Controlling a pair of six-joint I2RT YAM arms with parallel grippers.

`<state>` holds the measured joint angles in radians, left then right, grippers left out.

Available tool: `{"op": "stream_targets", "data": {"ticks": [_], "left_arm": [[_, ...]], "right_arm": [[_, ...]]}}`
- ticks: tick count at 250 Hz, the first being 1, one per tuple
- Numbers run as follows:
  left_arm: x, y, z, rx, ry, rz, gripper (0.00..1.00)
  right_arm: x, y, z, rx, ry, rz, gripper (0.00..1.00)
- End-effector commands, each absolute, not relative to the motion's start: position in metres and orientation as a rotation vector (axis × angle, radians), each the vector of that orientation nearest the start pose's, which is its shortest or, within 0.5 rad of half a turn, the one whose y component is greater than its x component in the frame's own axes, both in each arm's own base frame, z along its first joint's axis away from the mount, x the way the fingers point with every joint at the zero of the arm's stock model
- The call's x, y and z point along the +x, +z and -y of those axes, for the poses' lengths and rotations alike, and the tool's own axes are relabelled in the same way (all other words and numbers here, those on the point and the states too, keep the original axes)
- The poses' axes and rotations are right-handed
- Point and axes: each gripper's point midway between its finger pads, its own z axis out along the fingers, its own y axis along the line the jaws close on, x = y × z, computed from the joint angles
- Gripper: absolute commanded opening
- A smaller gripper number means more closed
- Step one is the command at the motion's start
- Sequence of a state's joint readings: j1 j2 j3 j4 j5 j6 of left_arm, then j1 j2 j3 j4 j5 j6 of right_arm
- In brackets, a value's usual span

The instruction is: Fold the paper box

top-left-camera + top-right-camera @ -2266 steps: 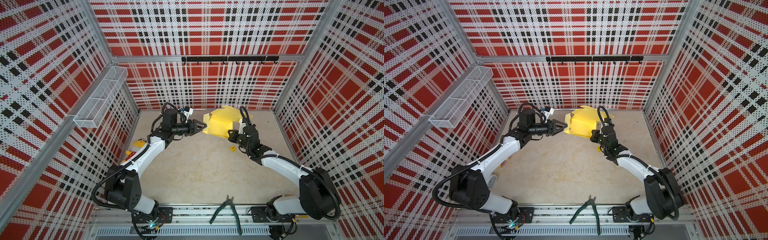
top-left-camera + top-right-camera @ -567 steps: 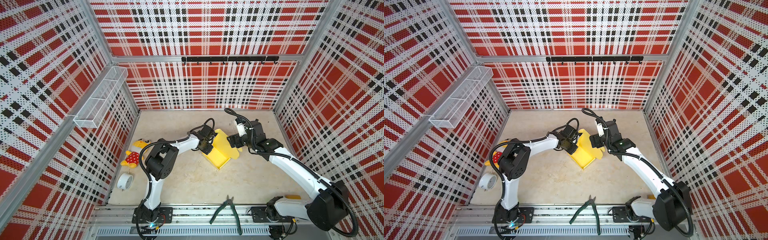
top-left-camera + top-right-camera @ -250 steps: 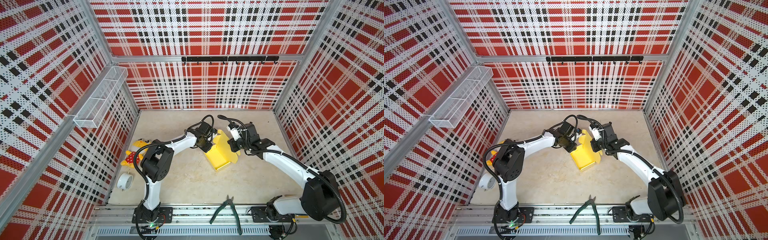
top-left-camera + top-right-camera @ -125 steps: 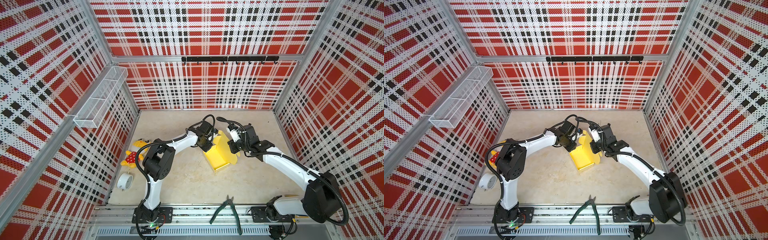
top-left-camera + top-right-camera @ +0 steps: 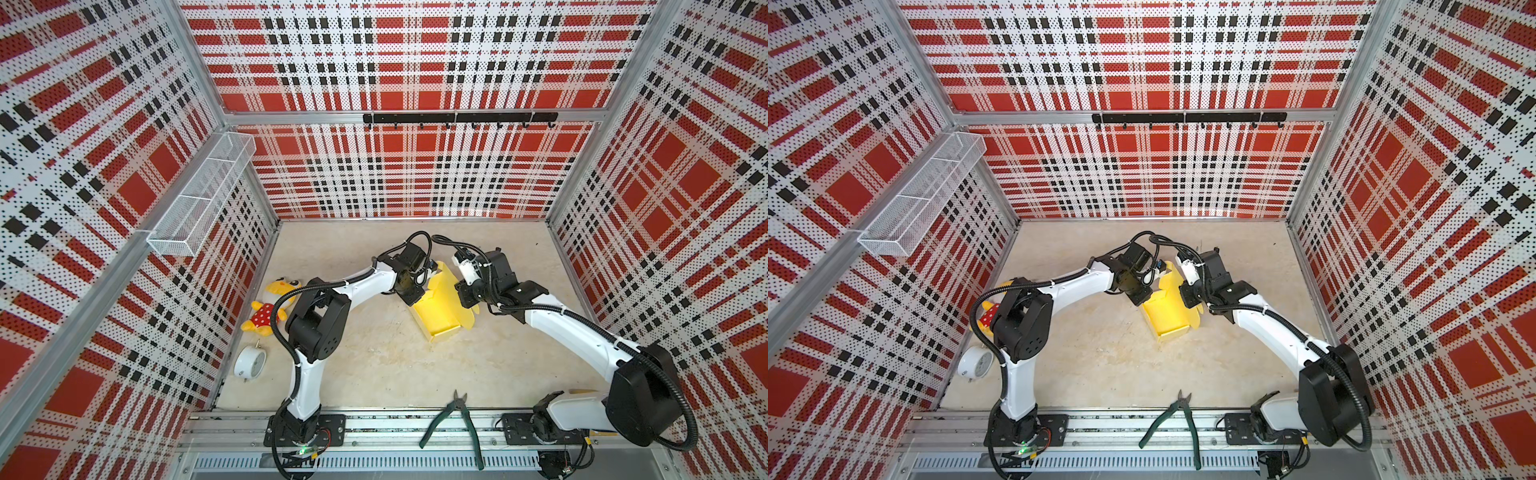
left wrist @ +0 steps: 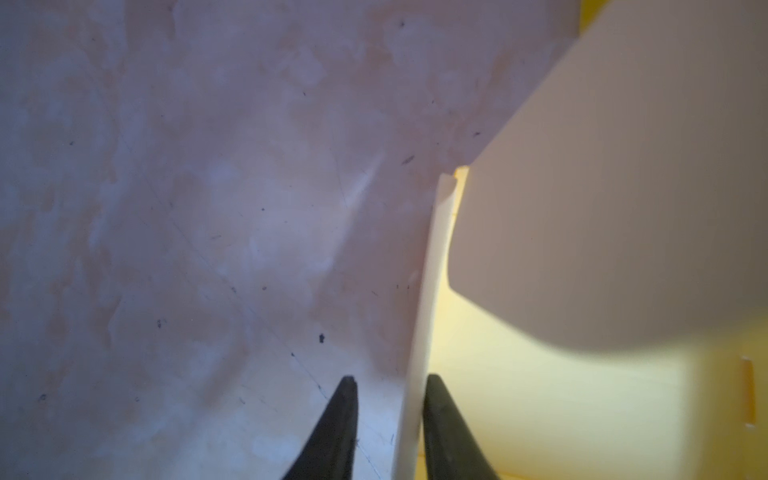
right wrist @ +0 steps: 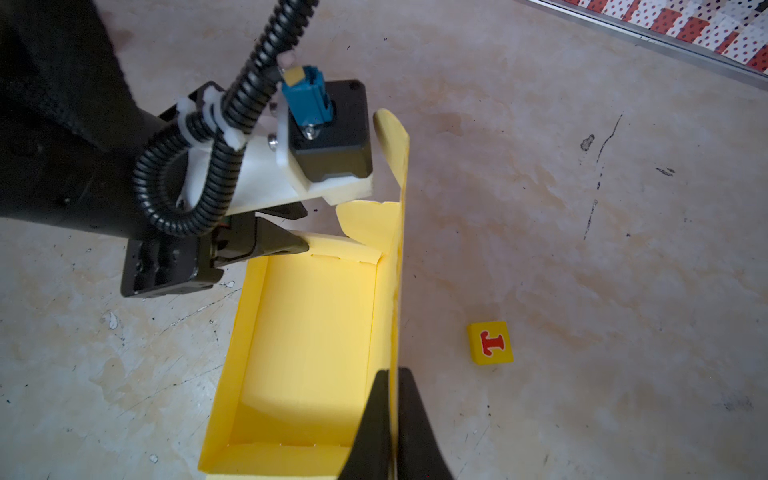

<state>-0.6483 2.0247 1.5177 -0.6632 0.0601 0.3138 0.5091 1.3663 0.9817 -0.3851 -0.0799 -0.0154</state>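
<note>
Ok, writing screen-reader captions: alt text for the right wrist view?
The right hand pinches the raised lid of the open yellow paper box, while the left hand straddles its end wall. A small yellow letter block lies on the table beside it.

Red serif letter "T", on the small yellow cube
</note>
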Motion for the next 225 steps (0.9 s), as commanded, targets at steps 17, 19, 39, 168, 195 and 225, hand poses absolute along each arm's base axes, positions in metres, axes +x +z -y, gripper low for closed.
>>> {"op": "stream_targets", "data": {"ticks": [17, 19, 39, 168, 195, 225], "left_arm": [[0.352, 0.034, 0.288, 1.408, -0.117, -2.487, 0.23], [0.351, 0.034, 0.288, 1.412, -0.113, -2.486, 0.23], [0.348, 0.031, 0.287, 1.456, -0.071, -2.475, 0.22], [0.348, 0.033, 0.281, 1.448, -0.013, -2.454, 0.23], [0.345, 0.028, 0.282, 1.453, -0.038, -2.467, 0.10], [0.345, 0.029, 0.284, 1.459, -0.037, -2.463, 0.00]], "right_arm": [[0.340, 0.194, -0.218, -0.678, 0.351, -2.170, 0.08], [0.340, 0.193, -0.219, -0.678, 0.351, -2.170, 0.08], [0.340, 0.195, -0.217, -0.661, 0.346, -2.167, 0.07], [0.352, 0.165, -0.185, -0.497, 0.336, -2.260, 0.05], [0.354, 0.169, -0.180, -0.460, 0.379, -2.235, 0.05], [0.353, 0.168, -0.185, -0.468, 0.416, -2.248, 0.05]]}}
